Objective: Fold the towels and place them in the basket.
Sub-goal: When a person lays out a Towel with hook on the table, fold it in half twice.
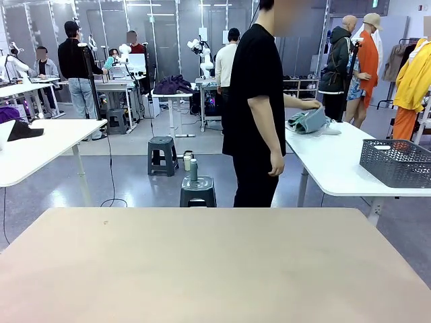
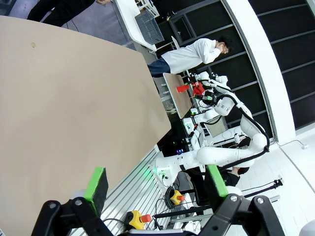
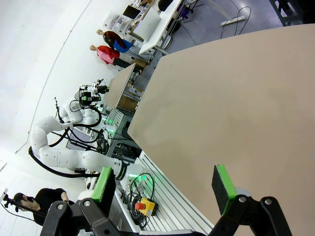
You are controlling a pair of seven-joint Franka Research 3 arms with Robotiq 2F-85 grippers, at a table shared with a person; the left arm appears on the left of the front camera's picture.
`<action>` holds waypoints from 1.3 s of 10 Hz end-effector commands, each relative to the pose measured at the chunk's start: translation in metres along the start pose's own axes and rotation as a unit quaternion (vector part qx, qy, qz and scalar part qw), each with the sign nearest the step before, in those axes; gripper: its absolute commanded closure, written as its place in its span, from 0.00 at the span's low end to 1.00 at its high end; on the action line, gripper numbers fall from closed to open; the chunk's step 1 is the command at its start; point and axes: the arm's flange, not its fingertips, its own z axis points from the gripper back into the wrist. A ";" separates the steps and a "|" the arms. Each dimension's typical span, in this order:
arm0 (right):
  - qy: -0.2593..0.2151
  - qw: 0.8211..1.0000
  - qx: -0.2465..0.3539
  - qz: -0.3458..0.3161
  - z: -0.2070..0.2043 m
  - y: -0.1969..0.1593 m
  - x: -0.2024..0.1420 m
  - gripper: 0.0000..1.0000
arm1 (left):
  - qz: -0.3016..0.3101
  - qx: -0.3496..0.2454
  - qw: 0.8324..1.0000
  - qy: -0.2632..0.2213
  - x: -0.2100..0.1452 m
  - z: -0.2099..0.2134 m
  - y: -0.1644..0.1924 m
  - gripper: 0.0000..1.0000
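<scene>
Front view first: the big beige table stretches across the foreground. Behind it a person in black stands side-on, turned toward a white side table on the right. On that white table sits the dark grey lattice basket, near its right end. Well apart from it, toward the far end, lies the crumpled blue-grey towel with the person's hand on top of it. Through the wrist cameras, the left gripper hangs over the beige table's edge, jaws wide apart and holding nothing, and the right gripper likewise
</scene>
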 end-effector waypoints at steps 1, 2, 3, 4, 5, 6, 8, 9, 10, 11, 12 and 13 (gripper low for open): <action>-0.006 1.000 0.006 0.010 0.000 -0.001 0.002 0.00 | -0.010 -0.006 1.000 0.005 -0.002 0.002 0.000 0.00; -0.006 1.000 0.006 0.010 0.000 -0.001 0.002 0.00 | -0.010 -0.006 1.000 0.005 -0.002 0.002 0.000 0.00; -0.006 1.000 0.006 0.010 0.000 -0.001 0.002 0.00 | -0.010 -0.006 1.000 0.005 -0.002 0.002 0.000 0.00; -0.006 1.000 0.006 0.010 0.000 -0.001 0.002 0.00 | -0.010 -0.006 1.000 0.005 -0.002 0.002 0.000 0.00; -0.006 1.000 0.006 0.010 0.000 -0.001 0.002 0.00 | -0.010 -0.006 1.000 0.005 -0.002 0.002 0.000 0.00; -0.006 1.000 0.006 0.010 0.000 -0.001 0.002 0.00 | -0.010 -0.006 1.000 0.005 -0.002 0.002 0.000 0.00; -0.006 1.000 0.006 0.010 0.000 -0.001 0.002 0.00 | -0.010 -0.006 1.000 0.005 -0.002 0.002 0.000 0.00; -0.006 1.000 0.006 0.010 0.000 -0.001 0.002 0.00 | -0.010 -0.006 1.000 0.005 -0.002 0.002 0.000 0.00; -0.006 1.000 0.006 0.010 0.000 -0.001 0.002 0.00 | -0.010 -0.006 1.000 0.005 -0.002 0.002 0.000 0.00; -0.006 1.000 0.006 0.010 0.000 -0.001 0.002 0.00 | -0.010 -0.006 1.000 0.005 -0.002 0.002 0.000 0.00; -0.006 1.000 0.006 0.010 0.000 -0.001 0.002 0.00 | -0.010 -0.006 1.000 0.005 -0.002 0.002 0.000 0.00; -0.006 1.000 0.006 0.010 0.000 -0.001 0.002 0.00 | -0.010 -0.006 1.000 0.005 -0.002 0.002 0.000 0.00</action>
